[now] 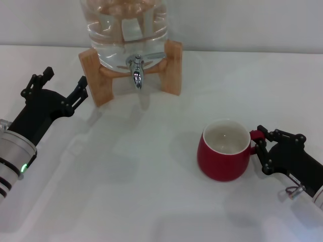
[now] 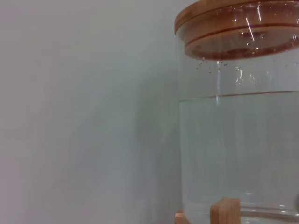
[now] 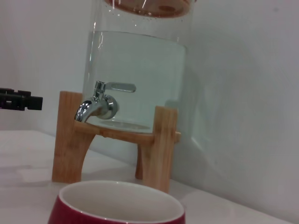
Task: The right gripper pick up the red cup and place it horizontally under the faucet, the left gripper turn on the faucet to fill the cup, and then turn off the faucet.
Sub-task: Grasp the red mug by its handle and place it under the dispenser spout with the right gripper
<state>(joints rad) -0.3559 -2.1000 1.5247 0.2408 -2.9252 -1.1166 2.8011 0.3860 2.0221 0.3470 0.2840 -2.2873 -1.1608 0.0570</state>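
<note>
A: What does the head view show?
B: The right tool [image 1: 261,146] is at the handle of the red cup [image 1: 223,156]. Its black prongs sit on each side of the handle, closed around it. The cup stands upright on the white surface [image 1: 126,191], just beside the tool.
A: And the left tool [image 1: 63,85]?
B: Its prongs are spread apart with nothing between them. The faucet [image 1: 136,70] is near it, off to its right (the spout points down). The faucet sits in a clear jug [image 1: 123,30] on a wooden stand [image 1: 174,65].
A: What about the left wrist view?
B: Only the jug [image 2: 238,154], its water, its wooden lid [image 2: 233,23] and the top of the stand. No prongs show there.
A: And the right wrist view?
B: The cup's rim [image 3: 117,205] is right up close. The faucet [image 3: 100,102] is well beyond it, with its lever lying flat. The left tool's tip [image 3: 18,100] peeks in from the edge.
</note>
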